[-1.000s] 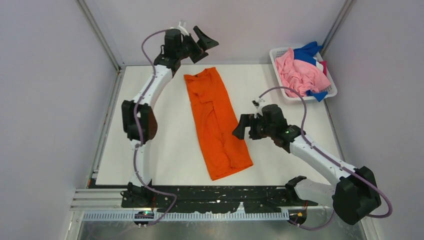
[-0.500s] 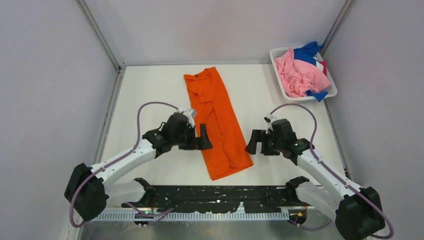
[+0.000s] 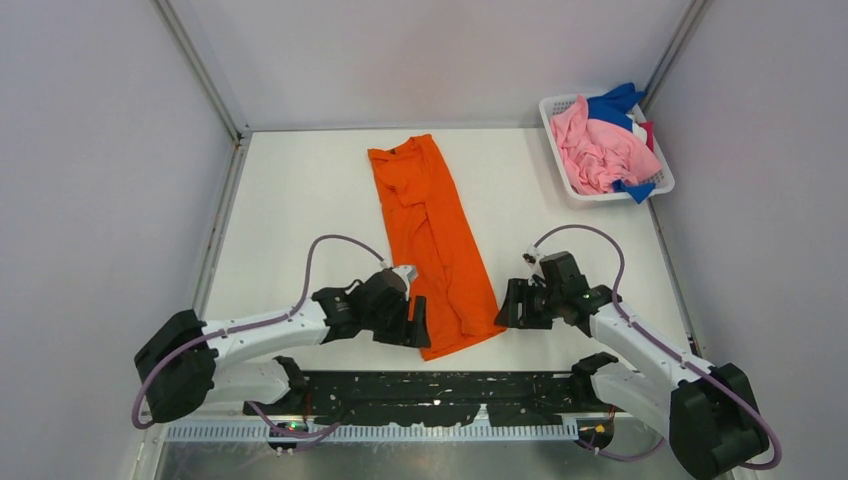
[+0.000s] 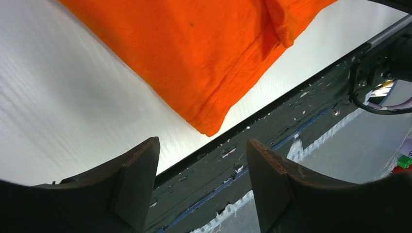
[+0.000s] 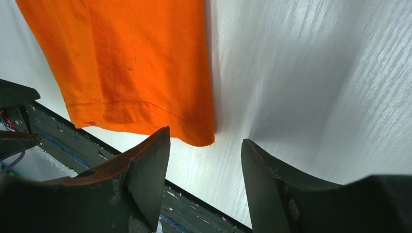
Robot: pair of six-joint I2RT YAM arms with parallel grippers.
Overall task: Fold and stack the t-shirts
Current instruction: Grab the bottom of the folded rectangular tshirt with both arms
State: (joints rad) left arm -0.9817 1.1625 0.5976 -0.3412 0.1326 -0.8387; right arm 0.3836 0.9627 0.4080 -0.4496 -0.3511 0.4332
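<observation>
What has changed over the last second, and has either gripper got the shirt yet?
The left gripper swung from beside the orange shirt's far end down to its near-left corner. The right gripper moved nearer, to the near-right corner. Both are open and hold nothing. The shirt and the basket have not moved.

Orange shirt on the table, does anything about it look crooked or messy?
Yes. The orange t-shirt lies slanted, its hem end angled toward the right, with rumpled folds along its length.
</observation>
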